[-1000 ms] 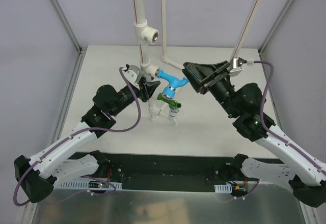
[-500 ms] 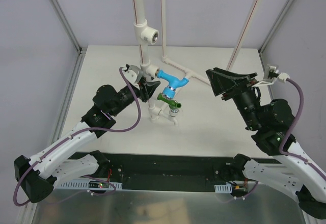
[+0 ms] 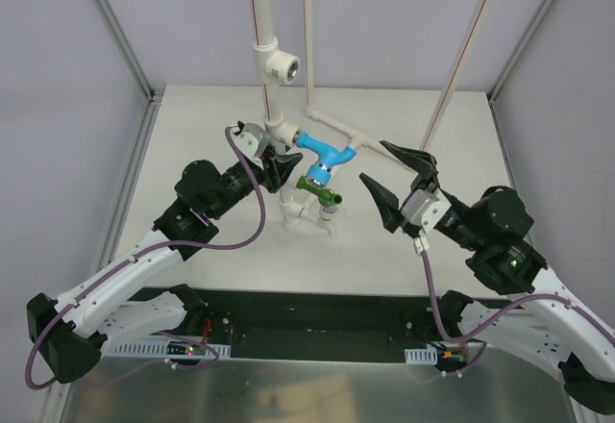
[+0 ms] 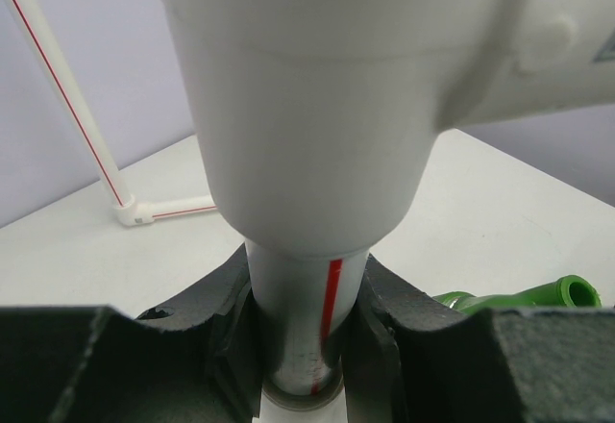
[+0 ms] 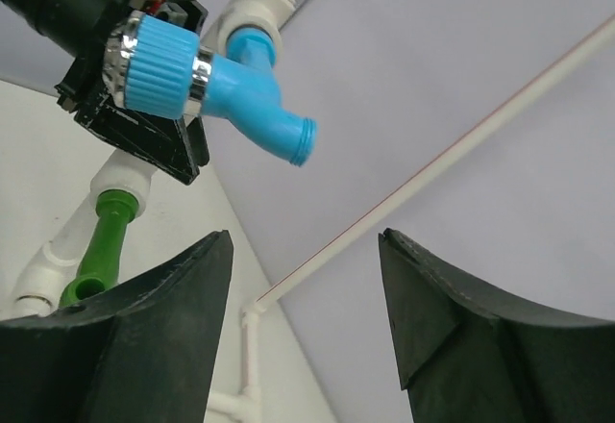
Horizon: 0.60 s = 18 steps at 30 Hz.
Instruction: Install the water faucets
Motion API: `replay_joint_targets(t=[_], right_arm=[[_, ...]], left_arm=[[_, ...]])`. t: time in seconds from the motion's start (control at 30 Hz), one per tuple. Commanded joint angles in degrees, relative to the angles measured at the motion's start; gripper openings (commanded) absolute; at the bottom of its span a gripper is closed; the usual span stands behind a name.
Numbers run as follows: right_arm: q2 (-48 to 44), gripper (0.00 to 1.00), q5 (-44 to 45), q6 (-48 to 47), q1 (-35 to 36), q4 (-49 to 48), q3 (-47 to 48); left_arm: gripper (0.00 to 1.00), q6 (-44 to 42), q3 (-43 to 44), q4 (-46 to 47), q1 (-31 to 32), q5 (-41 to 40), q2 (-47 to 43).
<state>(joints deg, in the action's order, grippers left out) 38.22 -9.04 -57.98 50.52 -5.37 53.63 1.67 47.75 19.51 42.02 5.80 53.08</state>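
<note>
Two faucets sit on the pipe stand (image 3: 272, 106): one blue faucet (image 3: 322, 154) above one green faucet (image 3: 317, 190). The left hand (image 4: 303, 346) pinches the upright pipe. The right hand (image 3: 389, 175), spread and empty, hangs near them over the worktop (image 3: 211, 125).

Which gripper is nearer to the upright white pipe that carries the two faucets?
Left. The left gripper is shut around the white pipe, beside the blue faucet. The right gripper stands open to the right, beyond that faucet, touching nothing.
</note>
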Motion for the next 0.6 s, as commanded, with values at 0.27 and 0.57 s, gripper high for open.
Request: replay_joint_targets(t=[0.27,0.57], right_arm=[[5.3,0.68,-12.4,-19.6,2.3,-0.6,8.2],[11.0,0.65,-10.2,-25.2,6.2,5.1,13.2]], left_arm=[[0.00,6.7,0.9,-3.5,0.3,1.3,-1.0],[0.00,6.5,0.9,-3.5,0.3,1.4,-1.0]])
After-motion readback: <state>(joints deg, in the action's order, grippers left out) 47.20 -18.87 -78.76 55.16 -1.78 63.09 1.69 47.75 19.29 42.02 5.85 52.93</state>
